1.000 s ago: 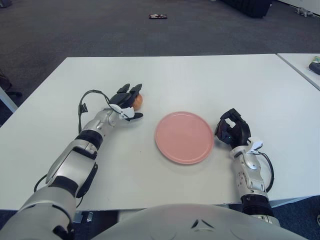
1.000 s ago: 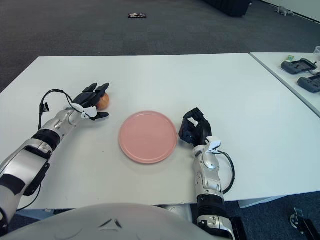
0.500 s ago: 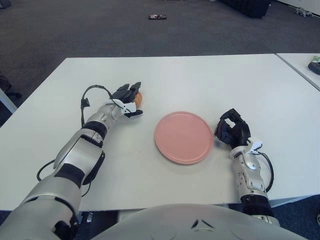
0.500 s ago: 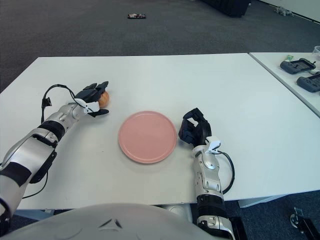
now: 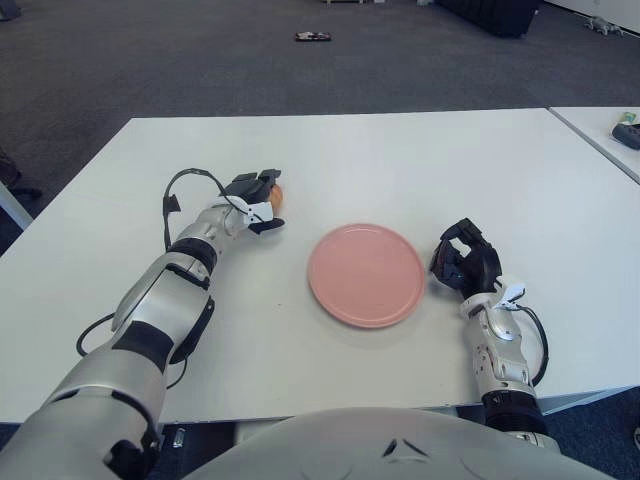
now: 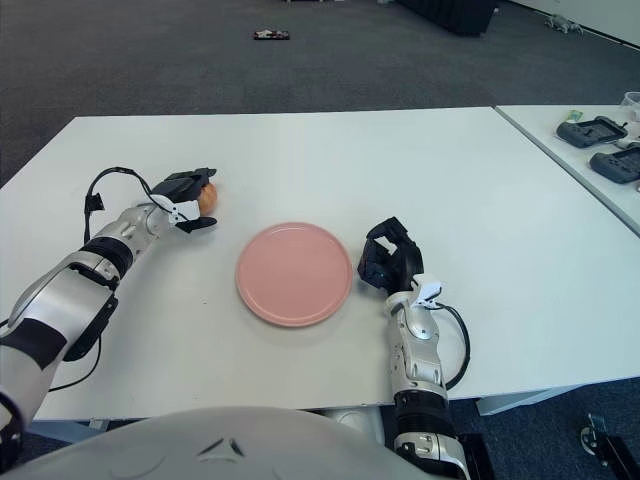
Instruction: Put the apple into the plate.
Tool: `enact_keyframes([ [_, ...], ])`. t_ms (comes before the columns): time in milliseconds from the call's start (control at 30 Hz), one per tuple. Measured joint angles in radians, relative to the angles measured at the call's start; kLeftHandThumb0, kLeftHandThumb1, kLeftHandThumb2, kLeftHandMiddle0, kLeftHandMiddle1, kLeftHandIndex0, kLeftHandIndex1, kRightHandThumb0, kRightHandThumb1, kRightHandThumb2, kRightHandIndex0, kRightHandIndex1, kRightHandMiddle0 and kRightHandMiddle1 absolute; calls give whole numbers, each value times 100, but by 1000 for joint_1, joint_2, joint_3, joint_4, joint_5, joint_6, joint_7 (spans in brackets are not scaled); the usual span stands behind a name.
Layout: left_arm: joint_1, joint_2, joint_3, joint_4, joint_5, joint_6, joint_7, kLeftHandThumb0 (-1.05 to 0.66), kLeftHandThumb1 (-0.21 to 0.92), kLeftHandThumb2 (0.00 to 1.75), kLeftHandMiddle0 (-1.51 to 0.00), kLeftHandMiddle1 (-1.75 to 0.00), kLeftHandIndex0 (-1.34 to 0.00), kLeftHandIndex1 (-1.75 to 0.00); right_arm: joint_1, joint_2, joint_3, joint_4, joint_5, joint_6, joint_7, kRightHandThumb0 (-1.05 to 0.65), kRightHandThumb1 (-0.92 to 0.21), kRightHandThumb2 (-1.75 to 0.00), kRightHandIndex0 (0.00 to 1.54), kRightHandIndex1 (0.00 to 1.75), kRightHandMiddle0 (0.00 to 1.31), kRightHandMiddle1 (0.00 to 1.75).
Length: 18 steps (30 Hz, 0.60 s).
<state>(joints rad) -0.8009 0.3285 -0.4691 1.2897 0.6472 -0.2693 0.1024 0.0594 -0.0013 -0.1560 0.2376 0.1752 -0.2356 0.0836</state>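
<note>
The apple (image 5: 278,197), orange-red, sits on the white table (image 5: 420,160) left of the pink plate (image 5: 366,275). My left hand (image 5: 260,200) reaches in from the apple's left side. Its dark fingers (image 5: 252,184) extend over the top of the fruit and the thumb lies under its near side, so most of the apple is covered. The plate lies flat in the middle of the table with nothing on it. My right hand (image 5: 462,263) shows just right of the plate's rim, fingers curled, holding nothing.
A second table (image 6: 600,165) stands at the far right with dark devices (image 6: 598,130) on it. A small dark object (image 5: 314,36) lies on the carpet beyond the table. A black cable (image 5: 180,190) loops off my left wrist.
My left hand has shifted slightly away from me, and its fingers, spread above the apple before, have just begun to close over it. The right hand and plate have not moved.
</note>
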Motion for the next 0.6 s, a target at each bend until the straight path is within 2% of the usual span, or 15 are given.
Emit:
enact_keyframes([
  [100,-2,0,1,3,-7,0,1,-89,57,83,0,-91,0,-122,0,0,0,-2,0,3,-1,-45,-39,-124,98,175,55,175],
  [167,-2,0,3,6,-12,0,4,-84,49,94,0,-121,0,-147,0,0,0,-3,0,5,-2,-45,-39,-124,99,175,55,175],
  [300,2,0,14,10,-24,-4,18,-71,35,112,-5,-156,-4,-169,0,0,0,-6,0,8,-2,-45,-40,-123,98,175,55,175],
  [400,8,0,22,13,-36,-10,31,-66,31,117,-11,-166,-11,-173,1,0,-1,-8,0,11,-4,-45,-40,-123,97,175,55,175],
  [600,19,0,32,14,-49,-27,57,-60,28,121,-24,-173,-22,-174,3,0,0,-15,-1,18,-8,-44,-42,-119,96,175,53,175],
])
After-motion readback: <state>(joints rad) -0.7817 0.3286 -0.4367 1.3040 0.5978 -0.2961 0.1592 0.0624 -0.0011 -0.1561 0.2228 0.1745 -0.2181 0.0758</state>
